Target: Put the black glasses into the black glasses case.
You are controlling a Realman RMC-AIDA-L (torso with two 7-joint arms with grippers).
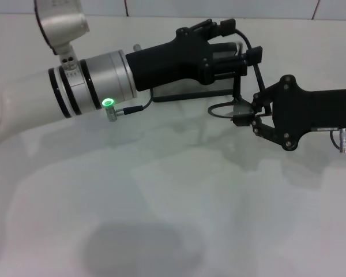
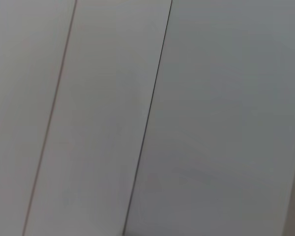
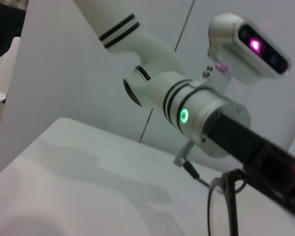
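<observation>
1. A pale, glossy white table (image 1: 161, 219) fills the head view, with a white tiled wall (image 2: 211, 98) behind it.
2. The left gripper (image 1: 242, 55), chunky and black on a white-and-silver arm with a green ring light, reaches across from the left. It sits over a rectangular black outline that appears to be the black glasses case (image 1: 184, 95); most of the case is hidden beneath the gripper, so I cannot tell whether its lid is open; the fingers are open.
3. The right gripper (image 1: 245, 115), black with jointed linkages, comes in from the right. Its fingertips are pinched closed on the thin black-framed glasses (image 1: 222, 109), held above the table just beside the case.
4. In the right wrist view a rounded lens rim (image 3: 221, 209) hangs close to the camera, with the left arm beyond it.
5. Judging by this layout, the left gripper is likely at the glasses' temple arm, high above the case, while the right holds the glasses; they are not yet inside.
</observation>
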